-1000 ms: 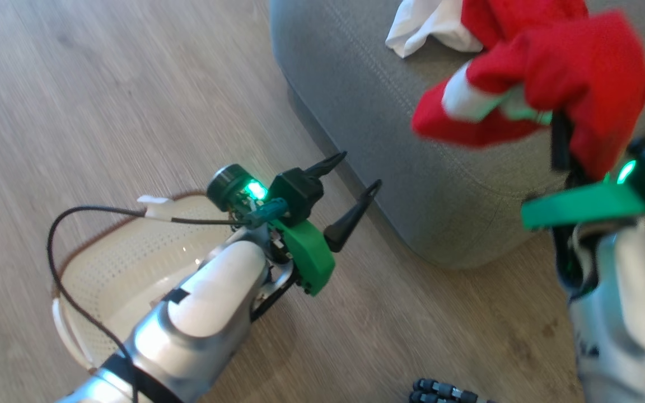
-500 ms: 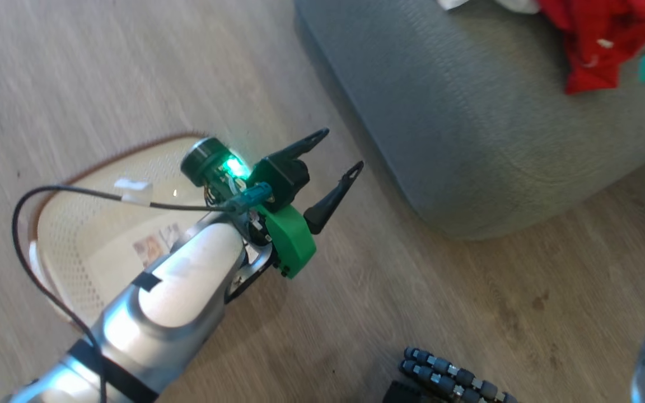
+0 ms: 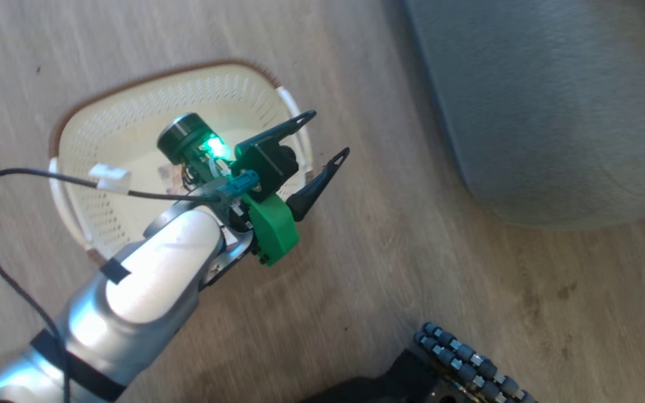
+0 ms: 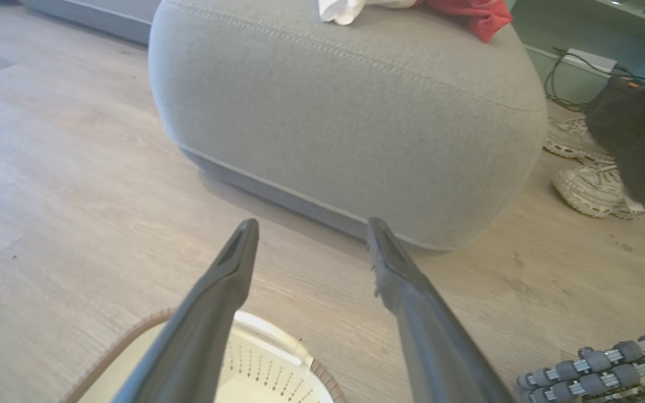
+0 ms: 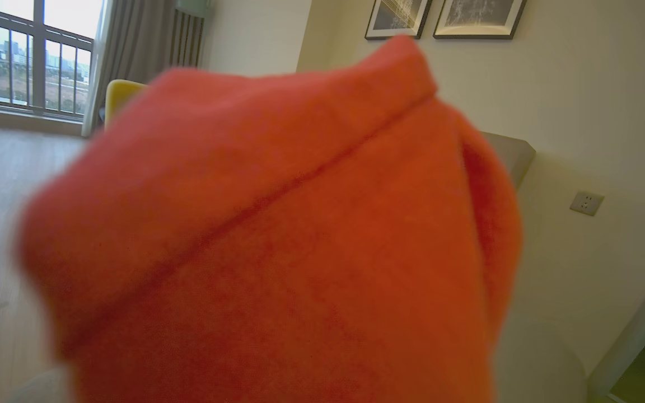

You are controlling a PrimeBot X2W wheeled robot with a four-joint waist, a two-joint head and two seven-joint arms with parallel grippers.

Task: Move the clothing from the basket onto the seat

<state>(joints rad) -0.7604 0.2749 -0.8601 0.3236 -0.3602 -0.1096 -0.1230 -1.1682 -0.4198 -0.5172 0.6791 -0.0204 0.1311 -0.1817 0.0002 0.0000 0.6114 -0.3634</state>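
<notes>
The cream basket [image 3: 104,129] sits on the wood floor at the upper left, and the part of its inside that shows holds no fabric. My left gripper [image 3: 331,132] hangs open and empty over its right rim. In the left wrist view the open fingers [image 4: 312,224] point at the grey seat [image 4: 345,123], with the basket rim [image 4: 132,336] below them. A white cloth [image 4: 339,8] and a red garment [image 4: 479,14] lie on top of the seat [image 3: 552,101]. Red clothing [image 5: 277,240] hangs right before the right wrist camera, hiding the right fingers that are shut on it.
A person's pale sneakers [image 4: 597,187] and dark trouser leg [image 4: 641,140] stand right of the seat, with cables [image 4: 569,78] by the wall behind. My base's rollers [image 3: 468,358] are at the lower right. Open wood floor lies between basket and seat.
The head camera has swung away, so the basket now shows more fully and the right arm with its red garment has left the view. The left gripper stays open.
</notes>
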